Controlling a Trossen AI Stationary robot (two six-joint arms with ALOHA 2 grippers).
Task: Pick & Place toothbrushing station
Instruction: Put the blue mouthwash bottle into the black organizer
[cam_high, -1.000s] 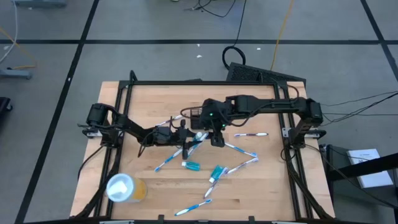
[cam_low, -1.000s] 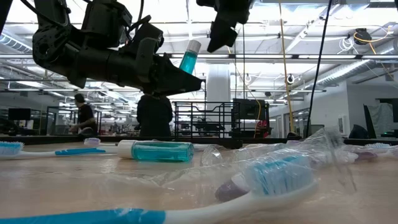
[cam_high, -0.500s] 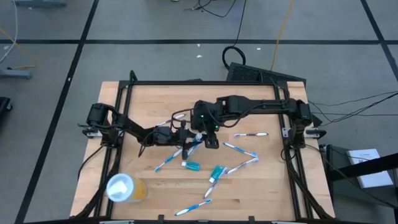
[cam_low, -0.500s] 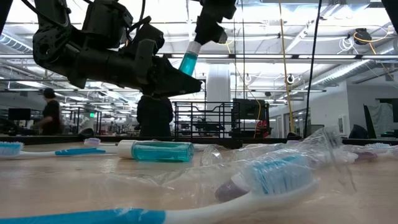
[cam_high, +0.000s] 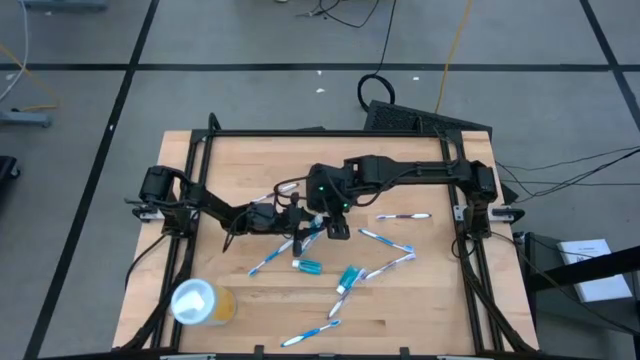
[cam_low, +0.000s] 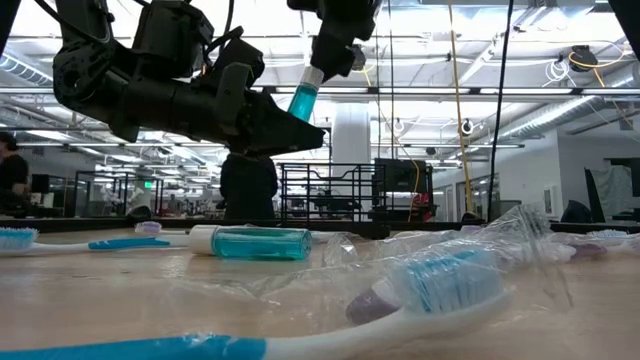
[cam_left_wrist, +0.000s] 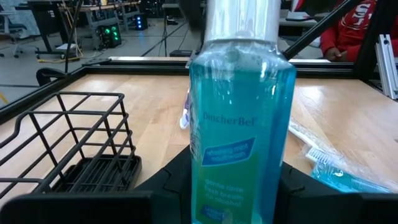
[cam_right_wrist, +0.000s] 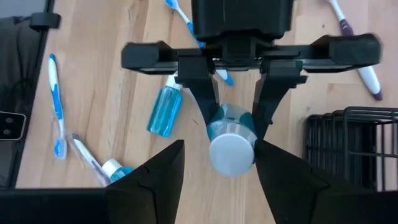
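A blue mouthwash bottle tilts high above the table, beside the black wire holder, gripped low by the left gripper, while the right gripper sits at its white cap. Another blue bottle lies left of the holder, beside a toothbrush.

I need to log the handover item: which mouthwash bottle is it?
Above the wooden table's middle, the left gripper holds one blue mouthwash bottle upright. Its twin lies flat on the wood; the right gripper straddles this one's white cap.
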